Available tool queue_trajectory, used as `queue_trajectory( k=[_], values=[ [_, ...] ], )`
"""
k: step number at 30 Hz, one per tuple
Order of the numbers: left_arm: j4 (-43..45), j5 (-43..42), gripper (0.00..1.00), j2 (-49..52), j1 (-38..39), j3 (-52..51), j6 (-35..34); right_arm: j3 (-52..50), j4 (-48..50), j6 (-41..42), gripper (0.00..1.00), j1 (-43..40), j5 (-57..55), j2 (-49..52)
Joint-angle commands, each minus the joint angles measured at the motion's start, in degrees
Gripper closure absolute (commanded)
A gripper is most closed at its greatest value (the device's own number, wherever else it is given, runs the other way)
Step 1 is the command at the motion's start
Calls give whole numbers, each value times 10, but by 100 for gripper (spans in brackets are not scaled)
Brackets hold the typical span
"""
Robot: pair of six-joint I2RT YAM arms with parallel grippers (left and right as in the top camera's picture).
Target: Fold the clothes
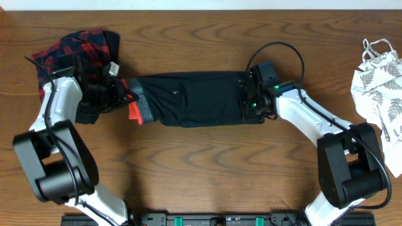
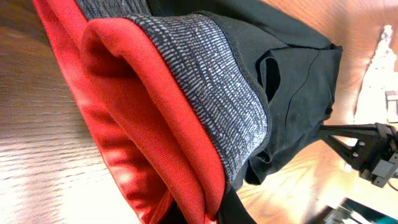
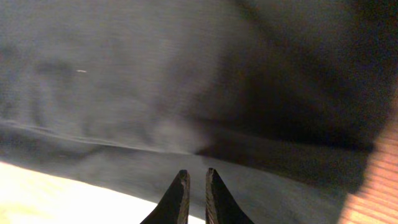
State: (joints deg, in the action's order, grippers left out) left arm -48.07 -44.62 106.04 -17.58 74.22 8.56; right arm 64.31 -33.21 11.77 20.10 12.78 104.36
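Brown wood-grain desk (image 1: 207,163). Centred on it, black leggings (image 1: 195,99), folded into a flat band, long axis left to right, grey-and-red waistband (image 1: 139,108) pointing left. Left gripper (image 1: 123,95) clamped tight on that waistband. Right gripper (image 3: 196,193) above the opposite end, jaws parted only a sliver, holding nothing visible.

The frame is filled by the leggings (image 2: 292,81), whose grey waistband (image 2: 211,93) and coral-red lining (image 2: 143,143) are bunched left of the black fabric. Wooden table (image 2: 37,155) is seen left of the lining.
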Motion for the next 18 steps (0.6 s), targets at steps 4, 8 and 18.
queue_trajectory(
  k=[4,8,18],
  values=[
    [-10,57,94,-61,-4,-1,-9,2,0,17,90,-26,-89,-77],
    [-10,57,94,-71,-3,-1,-9,2,-2,17,90,-43,-90,-115],
    [-20,72,94,-70,-3,-5,-12,2,-15,-7,94,-34,-44,-121]
  ],
)
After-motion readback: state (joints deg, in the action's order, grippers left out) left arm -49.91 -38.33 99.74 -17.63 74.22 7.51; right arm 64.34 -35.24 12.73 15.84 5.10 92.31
